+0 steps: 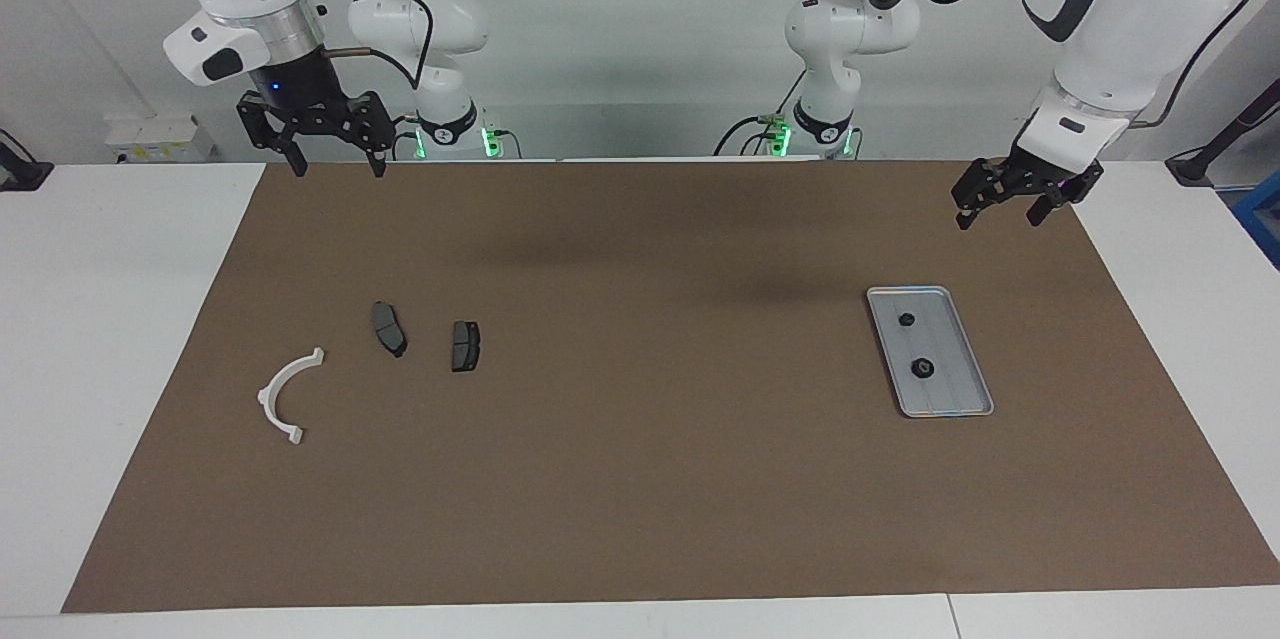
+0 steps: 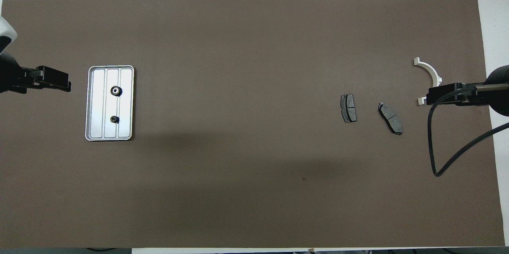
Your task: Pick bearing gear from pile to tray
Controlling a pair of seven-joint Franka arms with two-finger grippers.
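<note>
The silver tray point(image 1: 952, 401) lies on the brown mat toward the left arm's end and holds two small black gears point(image 1: 905, 319) point(image 1: 922, 368); it also shows in the overhead view point(image 2: 126, 128) with both gears point(image 2: 115, 91) point(image 2: 114, 119). The pile toward the right arm's end is a white half-ring bracket point(image 1: 288, 394) point(image 2: 429, 72) and two dark brake pads point(image 1: 389, 328) point(image 1: 465, 346) point(image 2: 390, 117) point(image 2: 348, 108). My left gripper point(image 1: 1000, 217) point(image 2: 59, 81) hangs open and empty, raised beside the tray. My right gripper point(image 1: 338, 167) point(image 2: 434, 98) hangs open and empty, raised above the mat's right end.
The brown mat point(image 1: 640, 479) covers most of the white table point(image 1: 110, 319). A black cable point(image 2: 433, 146) loops down from the right arm over the mat. In the overhead view the right gripper covers part of the bracket's arc.
</note>
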